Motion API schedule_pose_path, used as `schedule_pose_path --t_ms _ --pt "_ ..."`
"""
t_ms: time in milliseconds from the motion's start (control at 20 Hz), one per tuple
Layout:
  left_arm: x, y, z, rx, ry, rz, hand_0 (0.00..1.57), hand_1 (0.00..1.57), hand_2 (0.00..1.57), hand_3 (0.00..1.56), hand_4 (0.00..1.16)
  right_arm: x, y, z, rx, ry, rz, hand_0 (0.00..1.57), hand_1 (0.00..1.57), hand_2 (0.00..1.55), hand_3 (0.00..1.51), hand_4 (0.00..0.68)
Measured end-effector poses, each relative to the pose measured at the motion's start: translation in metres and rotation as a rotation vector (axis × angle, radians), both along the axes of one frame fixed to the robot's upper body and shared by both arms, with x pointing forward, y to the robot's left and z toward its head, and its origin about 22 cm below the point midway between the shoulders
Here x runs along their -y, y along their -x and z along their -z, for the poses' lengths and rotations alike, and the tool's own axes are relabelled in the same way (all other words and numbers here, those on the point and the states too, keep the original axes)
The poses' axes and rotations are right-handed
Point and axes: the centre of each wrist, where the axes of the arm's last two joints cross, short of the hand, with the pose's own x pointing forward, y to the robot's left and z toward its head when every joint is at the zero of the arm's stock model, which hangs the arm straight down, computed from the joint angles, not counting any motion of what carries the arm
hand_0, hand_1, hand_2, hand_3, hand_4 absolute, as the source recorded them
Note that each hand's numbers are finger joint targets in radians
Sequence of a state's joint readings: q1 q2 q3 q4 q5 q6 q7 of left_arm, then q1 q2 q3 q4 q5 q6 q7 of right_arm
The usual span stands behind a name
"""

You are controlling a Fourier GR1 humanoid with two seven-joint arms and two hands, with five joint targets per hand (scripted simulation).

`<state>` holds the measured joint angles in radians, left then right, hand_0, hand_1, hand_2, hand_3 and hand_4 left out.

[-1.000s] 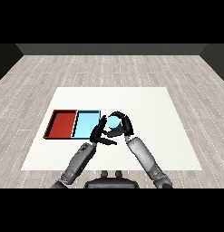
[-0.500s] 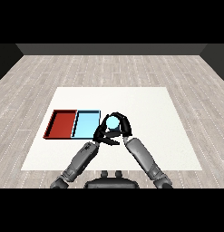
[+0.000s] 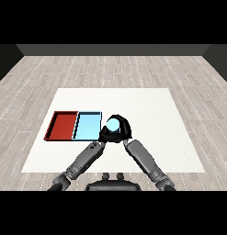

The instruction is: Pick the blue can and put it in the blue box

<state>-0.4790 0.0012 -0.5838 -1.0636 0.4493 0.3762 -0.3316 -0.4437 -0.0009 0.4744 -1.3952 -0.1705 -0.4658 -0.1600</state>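
The blue can (image 3: 114,124) is a pale blue cylinder seen from above, just right of the light blue tray (image 3: 86,126). My right hand (image 3: 126,131) is shut on it, its black fingers arching over the top and down both sides. My left hand (image 3: 104,137) lies right below and to the left of the can, against the right hand, with its fingers curled in. The two hands overlap, so the can's lower part is hidden. The can is outside the tray, beyond its right rim.
A red tray (image 3: 63,125) lies against the left side of the light blue tray; nothing lies in either. Both sit on the left half of the white table (image 3: 151,114), whose near edge runs under my forearms.
My right hand has carried the can a little left and nearer, closer to the light blue tray. The left hand has drawn in against it.
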Motion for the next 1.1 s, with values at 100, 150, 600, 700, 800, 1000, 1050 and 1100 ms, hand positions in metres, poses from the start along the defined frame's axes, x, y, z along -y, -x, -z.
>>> schedule_pose_path --t_ms 100,150,600,700,800,1000,1050,1100 --pt "0.002 -0.002 0.002 -0.017 0.004 -0.029 0.86 0.86 0.94 0.77 0.57 0.0 0.003 0.002 0.006 -0.016 0.0 1.45 1.45 1.45 1.39 0.614" --pt "0.002 -0.001 0.003 -0.02 0.024 -0.039 1.44 1.44 1.41 1.22 0.62 0.0 0.003 0.002 0.008 -0.021 -0.002 1.45 1.45 1.44 1.39 0.615" --pt "-0.005 -0.002 0.018 -0.008 0.133 -0.077 1.57 1.57 1.57 1.51 1.03 -0.002 0.004 0.001 0.0 -0.077 -0.001 1.42 1.42 1.44 1.39 0.598" --pt "-0.005 -0.007 0.017 0.014 0.144 -0.077 1.57 1.57 1.57 1.51 1.11 -0.002 0.005 -0.002 0.0 -0.079 -0.003 1.39 1.39 1.42 1.37 0.528" --pt "-0.005 -0.007 0.016 0.042 0.149 -0.09 1.57 1.57 1.57 1.54 1.06 -0.003 0.006 -0.005 -0.006 -0.089 -0.014 1.16 1.16 1.24 1.1 0.397" --pt "-0.004 -0.004 0.018 0.075 0.144 -0.116 1.57 1.57 1.57 1.54 1.12 -0.001 0.006 -0.009 -0.019 -0.058 -0.05 0.0 0.0 0.0 0.0 0.0" --pt "-0.004 -0.004 0.019 0.078 0.143 -0.117 1.57 1.57 1.57 1.54 1.12 -0.001 0.006 -0.008 -0.019 -0.047 -0.057 0.0 0.0 0.0 0.0 0.0" --pt "-0.004 -0.004 0.02 0.081 0.142 -0.119 1.57 1.57 1.57 1.54 1.12 -0.001 0.006 -0.007 -0.019 -0.038 -0.062 0.0 0.0 0.0 0.0 0.0"
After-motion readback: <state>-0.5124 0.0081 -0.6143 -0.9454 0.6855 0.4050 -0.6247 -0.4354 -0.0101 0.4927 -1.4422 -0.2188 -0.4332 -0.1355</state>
